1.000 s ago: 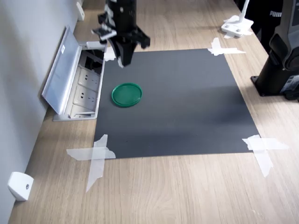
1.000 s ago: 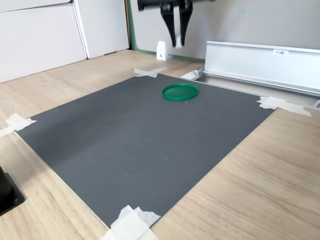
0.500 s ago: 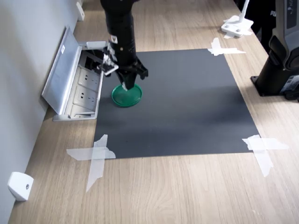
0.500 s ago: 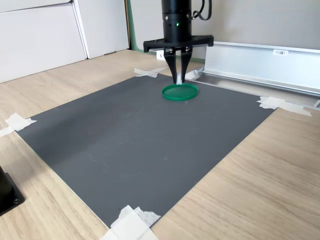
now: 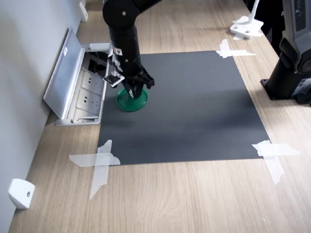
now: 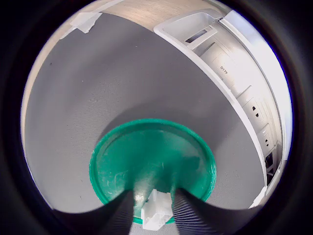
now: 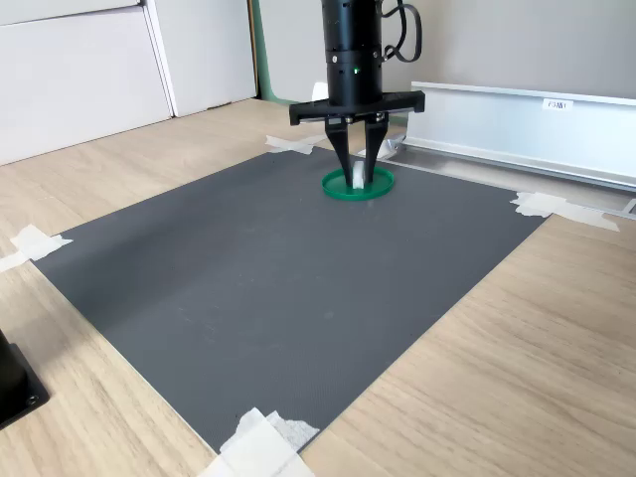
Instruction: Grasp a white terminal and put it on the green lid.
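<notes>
The black end effector is pointing straight down into the flat round dark-green plastic lid, and the tiny white plastic terminal is sitting right between its fingers, released, down at the lid's floor on the dark grey mat.

Green lid, white terminal, dark-grey mat.

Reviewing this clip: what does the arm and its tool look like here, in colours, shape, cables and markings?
The arm is a black cylindrical column with a small green indicator light on its wrist and a black cable looping beside it. It widens into a flat black crossbar, from which the tool extends as two slim, tapering black fingers. In the first exterior view, small white fittings sit on the wrist's side.
</notes>
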You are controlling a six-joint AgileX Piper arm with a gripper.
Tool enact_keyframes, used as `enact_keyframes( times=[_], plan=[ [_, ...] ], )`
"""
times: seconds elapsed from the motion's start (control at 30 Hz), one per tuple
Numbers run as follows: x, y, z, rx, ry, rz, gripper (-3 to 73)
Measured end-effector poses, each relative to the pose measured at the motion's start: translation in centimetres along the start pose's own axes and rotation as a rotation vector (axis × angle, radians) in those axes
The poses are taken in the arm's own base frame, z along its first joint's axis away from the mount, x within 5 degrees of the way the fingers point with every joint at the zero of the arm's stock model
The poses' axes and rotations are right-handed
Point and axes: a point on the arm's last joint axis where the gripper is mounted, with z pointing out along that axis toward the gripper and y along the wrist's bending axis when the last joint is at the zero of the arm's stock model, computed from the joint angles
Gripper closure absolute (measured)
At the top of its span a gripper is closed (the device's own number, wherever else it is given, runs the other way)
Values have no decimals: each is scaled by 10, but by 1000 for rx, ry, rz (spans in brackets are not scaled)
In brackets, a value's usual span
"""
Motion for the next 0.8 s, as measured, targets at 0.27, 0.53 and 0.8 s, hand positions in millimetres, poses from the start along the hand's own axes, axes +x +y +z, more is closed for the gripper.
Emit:
enact_keyframes(
  times=[0.27, 0.53, 0.8],
  plan=[
    [-1, 0, -41, 47, -113, 29, 89],
    [24, 12, -161, 221, -357, 108, 302],
    [78, 49, -246, 270, -488, 290, 685]
  ],
)
